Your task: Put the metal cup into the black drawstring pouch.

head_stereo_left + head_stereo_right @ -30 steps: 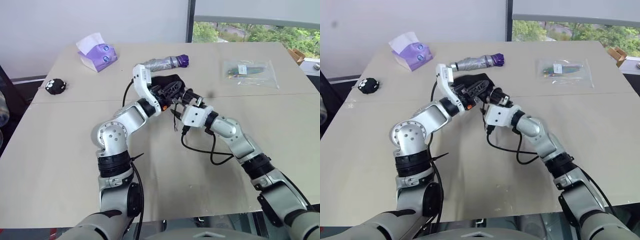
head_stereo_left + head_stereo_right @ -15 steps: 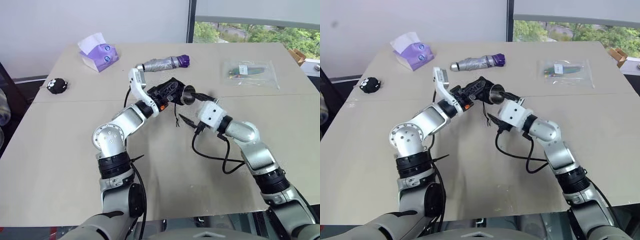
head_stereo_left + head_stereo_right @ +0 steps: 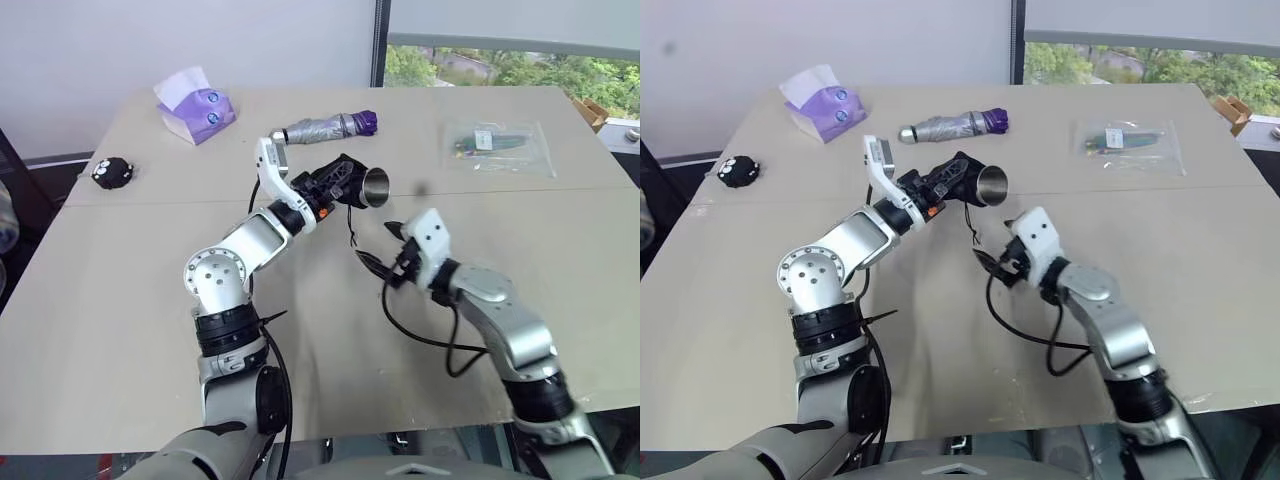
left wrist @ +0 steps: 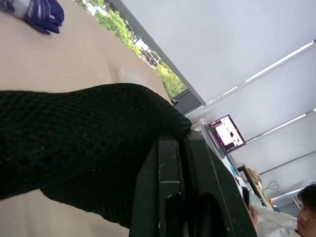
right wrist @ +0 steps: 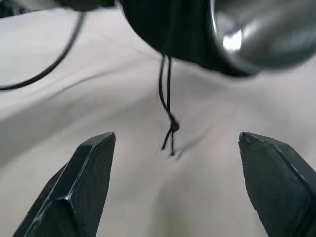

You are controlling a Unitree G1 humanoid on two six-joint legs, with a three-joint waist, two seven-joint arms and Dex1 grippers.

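My left gripper (image 3: 336,183) is shut on the black drawstring pouch (image 3: 345,170) and holds it up above the table. The metal cup (image 3: 376,187) sits in the pouch's mouth, its shiny open rim facing right. The left wrist view has the fingers (image 4: 168,168) pinching the pouch's mesh fabric (image 4: 84,138). My right gripper (image 3: 380,247) hangs open below and in front of the cup, apart from it. Between its fingers (image 5: 84,187), the pouch's thin cords (image 5: 168,113) dangle, with the cup (image 5: 261,29) and pouch (image 5: 168,24) above them.
At the table's back lie a silver folded umbrella with a purple end (image 3: 325,126), a purple tissue box (image 3: 195,105) and a clear plastic bag (image 3: 497,142). A small black round object (image 3: 112,172) sits at the left edge. Black cables hang from both wrists.
My right gripper has drawn away from the pouch's mouth, dropping down and toward me while rolling. The cup stays in the pouch, which my left gripper holds in place.
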